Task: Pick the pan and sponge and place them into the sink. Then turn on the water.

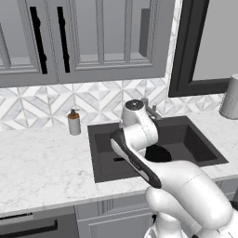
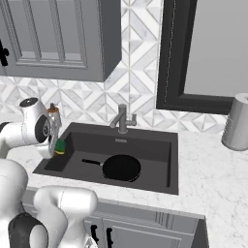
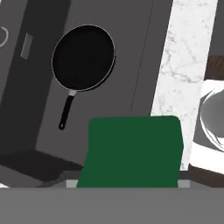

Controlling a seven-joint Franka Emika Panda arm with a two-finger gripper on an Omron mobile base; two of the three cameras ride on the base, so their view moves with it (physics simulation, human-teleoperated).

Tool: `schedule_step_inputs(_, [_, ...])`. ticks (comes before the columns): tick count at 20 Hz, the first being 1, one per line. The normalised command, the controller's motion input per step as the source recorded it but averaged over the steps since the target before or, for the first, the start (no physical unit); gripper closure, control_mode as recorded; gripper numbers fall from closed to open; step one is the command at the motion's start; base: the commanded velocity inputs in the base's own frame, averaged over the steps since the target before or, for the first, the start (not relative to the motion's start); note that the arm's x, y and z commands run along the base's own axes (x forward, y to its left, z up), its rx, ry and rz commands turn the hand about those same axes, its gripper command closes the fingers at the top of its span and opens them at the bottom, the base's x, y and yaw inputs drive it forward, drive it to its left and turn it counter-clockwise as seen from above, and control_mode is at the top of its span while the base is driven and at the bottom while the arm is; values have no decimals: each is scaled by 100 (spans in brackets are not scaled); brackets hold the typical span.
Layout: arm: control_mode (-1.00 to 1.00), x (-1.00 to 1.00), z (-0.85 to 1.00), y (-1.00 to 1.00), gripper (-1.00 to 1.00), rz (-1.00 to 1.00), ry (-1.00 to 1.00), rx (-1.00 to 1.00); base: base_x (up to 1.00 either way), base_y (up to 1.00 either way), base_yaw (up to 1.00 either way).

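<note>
Your gripper [image 2: 57, 145] hangs over the left end of the sink [image 2: 160, 140], clamped on the sponge [image 2: 60, 146], which sits between its jaws above the basin and clear of the floor below. In the right base view the sponge reads as a small block, green on top with a thin yellow band beneath; in the hand view its dark green face [image 3: 133, 151] is a broad, flat, roughly square slab in the lower middle, its edges a little uneven and the yellow side out of sight. The pan [image 2: 121, 167] lies flat on the sink floor near the middle, round and matte black, its thin straight black handle [image 2: 91, 162] pointing toward the left end where the sponge hangs. In the hand view the pan [image 3: 83, 57] shows a fine pale line around its rim and a slim handle ending in a small rounded tip. The sink is a dark grey rectangular recess in the white marbled table [image 1: 42, 162]. The grey metal faucet [image 2: 122, 118] stands at the back rim, behind the pan. A small grey soap dispenser [image 1: 74, 122] with a brown pump stands on the table left of the sink, against the patterned tile wall. A grey cylinder [image 2: 237, 122] stands on the table at the far right, well apart from the sink.
</note>
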Motion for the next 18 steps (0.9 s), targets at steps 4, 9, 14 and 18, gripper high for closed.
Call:
schedule_step_inputs(4, [-100,7,20,-74,100,-32,9,0,0,0,0])
schedule_step_inputs(9, [-100,47,0,-38,100,-23,11,-7,0,0,0])
schedule_step_inputs(14, [-100,68,-5,-7,100,-16,18,-15,0,0,0])
schedule_step_inputs(18, [-100,49,-24,-17,100,-11,16,-18,0,0,0])
